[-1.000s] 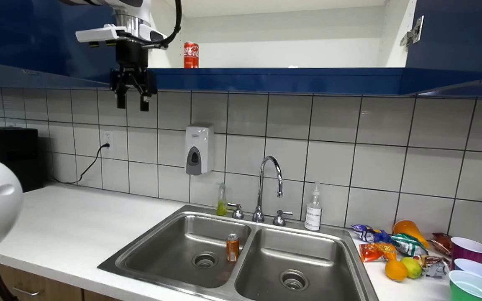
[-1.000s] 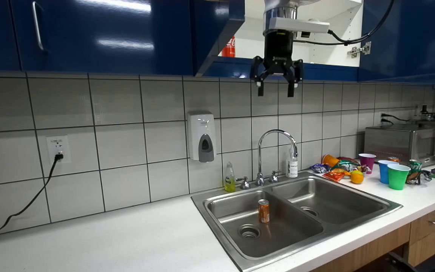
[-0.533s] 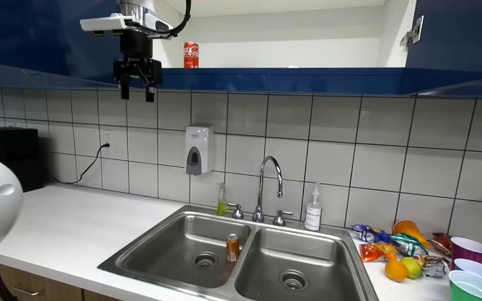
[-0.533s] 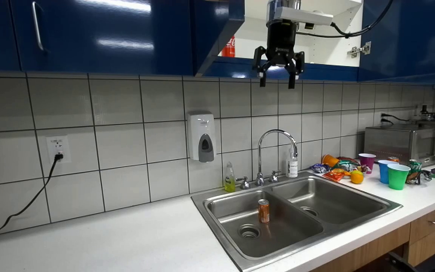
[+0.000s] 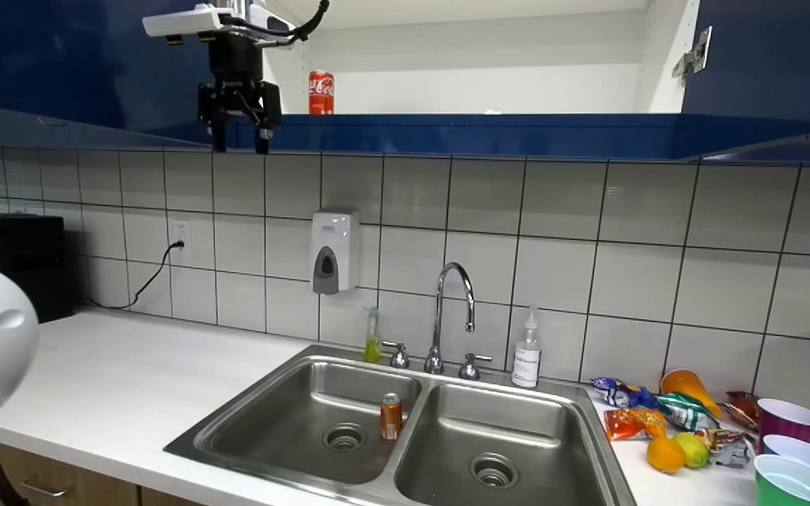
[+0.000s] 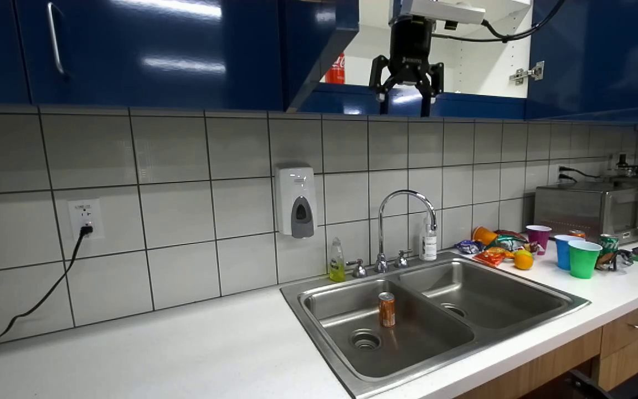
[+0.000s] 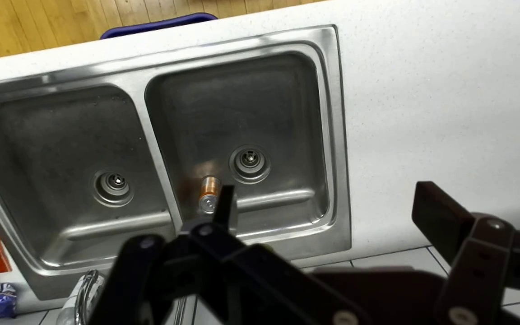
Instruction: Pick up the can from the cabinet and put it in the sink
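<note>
The can (image 5: 321,93), red with white lettering, stands upright on the cabinet (image 5: 475,133) shelf behind its blue front edge. In an exterior view the can (image 6: 335,72) is partly covered by the dark blue door. My gripper (image 5: 240,149) points down in front of the cabinet, its fingertips lower than the can and apart from it. Wide-set fingers with nothing between them show in the wrist view, where the gripper (image 7: 326,190) is open above the counter and sink (image 7: 251,108). The steel double-basin sink (image 6: 324,360) lies well below. The can is out of the wrist view.
An orange can (image 5: 391,417) stands in a sink basin. A curved faucet (image 5: 440,309), dish soap (image 6: 336,261) and a pump bottle (image 5: 527,355) line the sink's back. Cups (image 6: 584,259), wrappers and fruit lie beside it. A soap dispenser (image 5: 335,251) hangs on the tiles.
My gripper has risen steadily, and in an exterior view it has shifted slightly toward the can's side. It stays open throughout. The can and everything around the sink are unmoved.
</note>
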Robot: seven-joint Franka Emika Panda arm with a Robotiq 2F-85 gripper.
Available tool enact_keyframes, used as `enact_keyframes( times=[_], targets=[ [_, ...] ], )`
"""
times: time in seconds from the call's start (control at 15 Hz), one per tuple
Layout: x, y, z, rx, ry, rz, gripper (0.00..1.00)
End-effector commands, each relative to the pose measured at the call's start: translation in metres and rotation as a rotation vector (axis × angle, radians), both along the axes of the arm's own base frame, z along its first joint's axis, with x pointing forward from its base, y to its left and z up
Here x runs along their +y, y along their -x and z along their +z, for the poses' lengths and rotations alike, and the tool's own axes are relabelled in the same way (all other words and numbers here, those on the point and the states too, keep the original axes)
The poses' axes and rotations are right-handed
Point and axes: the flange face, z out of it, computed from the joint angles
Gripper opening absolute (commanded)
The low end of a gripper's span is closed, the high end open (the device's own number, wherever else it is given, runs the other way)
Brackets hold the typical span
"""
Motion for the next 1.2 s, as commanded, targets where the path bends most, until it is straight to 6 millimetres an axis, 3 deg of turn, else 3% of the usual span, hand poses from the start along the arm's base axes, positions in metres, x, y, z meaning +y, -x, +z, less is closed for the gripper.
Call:
enact_keyframes(
  times=[0.0,0.27,0.33,1.13],
  targets=[
    [0.0007,-0.0114,0.0168,0.028,0.014,0.057,1.00],
    [0.0010,-0.0186,0.0252,0.024,0.026,0.066,1.00],
    [0.0012,-0.0131,0.0167,0.015,0.006,0.050,1.00],
    [0.0014,-0.0202,0.0240,-0.018,0.006,0.041,1.00]
  ],
)
